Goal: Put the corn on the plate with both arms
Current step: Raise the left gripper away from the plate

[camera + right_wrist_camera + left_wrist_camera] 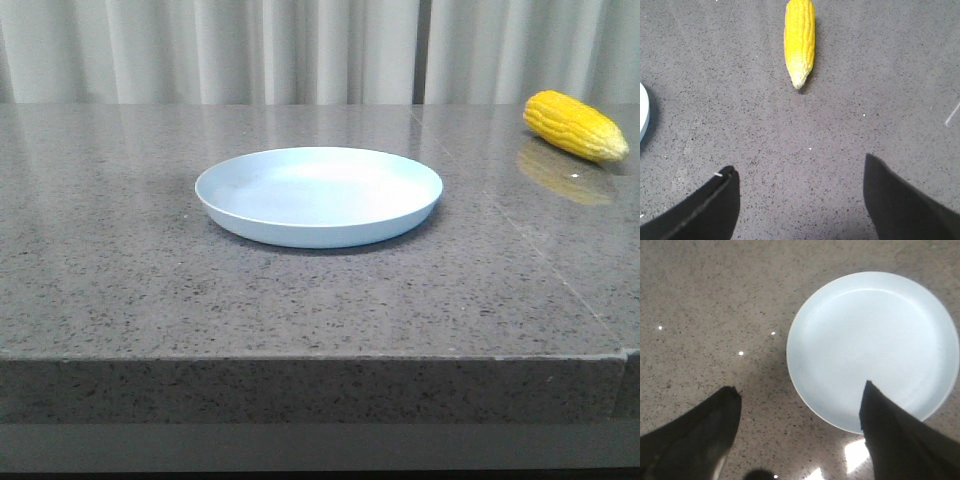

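While the corn (577,126) lies apart from the plate (318,196), left fingers (715,425) released, right fingers (710,205) released.

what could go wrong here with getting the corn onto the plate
The corn lies near the far right of the table, well apart from the plate; round and tapered, it might roll away if the open right gripper nudges it instead of closing squarely. The glossy tabletop could also let it slide. The plate is shallow with a low rim, so a tilted release may let the corn roll off.
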Available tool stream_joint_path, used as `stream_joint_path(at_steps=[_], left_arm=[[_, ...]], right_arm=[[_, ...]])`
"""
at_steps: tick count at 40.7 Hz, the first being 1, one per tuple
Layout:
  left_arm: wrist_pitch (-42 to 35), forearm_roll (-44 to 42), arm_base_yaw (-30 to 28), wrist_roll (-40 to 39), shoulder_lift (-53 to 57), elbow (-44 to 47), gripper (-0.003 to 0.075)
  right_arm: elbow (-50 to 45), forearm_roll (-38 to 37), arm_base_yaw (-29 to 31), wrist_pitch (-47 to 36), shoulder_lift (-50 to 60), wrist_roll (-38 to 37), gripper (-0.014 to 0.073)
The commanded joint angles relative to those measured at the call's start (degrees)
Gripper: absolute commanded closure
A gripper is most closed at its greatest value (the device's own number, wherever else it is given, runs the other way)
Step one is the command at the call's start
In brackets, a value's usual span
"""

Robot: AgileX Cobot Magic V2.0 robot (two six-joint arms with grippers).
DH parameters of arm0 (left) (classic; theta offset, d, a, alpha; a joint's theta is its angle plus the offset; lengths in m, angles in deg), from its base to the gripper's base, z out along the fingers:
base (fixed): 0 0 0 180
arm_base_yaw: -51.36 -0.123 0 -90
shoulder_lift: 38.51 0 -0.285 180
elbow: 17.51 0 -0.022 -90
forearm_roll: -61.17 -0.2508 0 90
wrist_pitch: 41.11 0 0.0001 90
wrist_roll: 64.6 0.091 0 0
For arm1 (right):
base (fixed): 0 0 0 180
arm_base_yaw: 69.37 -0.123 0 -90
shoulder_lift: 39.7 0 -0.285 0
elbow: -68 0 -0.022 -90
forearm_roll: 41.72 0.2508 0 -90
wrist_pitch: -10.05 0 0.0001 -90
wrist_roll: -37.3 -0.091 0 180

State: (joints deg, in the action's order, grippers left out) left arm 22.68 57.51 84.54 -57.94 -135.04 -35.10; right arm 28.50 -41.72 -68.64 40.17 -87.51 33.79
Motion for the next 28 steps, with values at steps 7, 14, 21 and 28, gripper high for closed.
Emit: stream_joint_path(at_steps=[7, 14, 21, 28], left_arm=[[-9.49, -0.93, 3.86, -3.43, 16.94, 12.11, 0.0227], [-11.92, -0.78, 3.96, -4.28, 27.9, 22.14, 0.0226], [-14.66, -0.78, 3.96, -5.36, 38.41, 30.77, 0.0226], [-16.26, -0.78, 3.96, -6.3, 48.23, 38.04, 0.0227]], right_arm=[[1.62, -0.75, -0.02, -4.48, -0.12, 0.62, 0.0051], [1.62, -0.75, -0.02, -4.48, -0.12, 0.62, 0.0051], [1.62, -0.75, -0.02, -4.48, -0.12, 0.62, 0.0051], [1.62, -0.75, -0.02, -4.48, -0.12, 0.62, 0.0051]])
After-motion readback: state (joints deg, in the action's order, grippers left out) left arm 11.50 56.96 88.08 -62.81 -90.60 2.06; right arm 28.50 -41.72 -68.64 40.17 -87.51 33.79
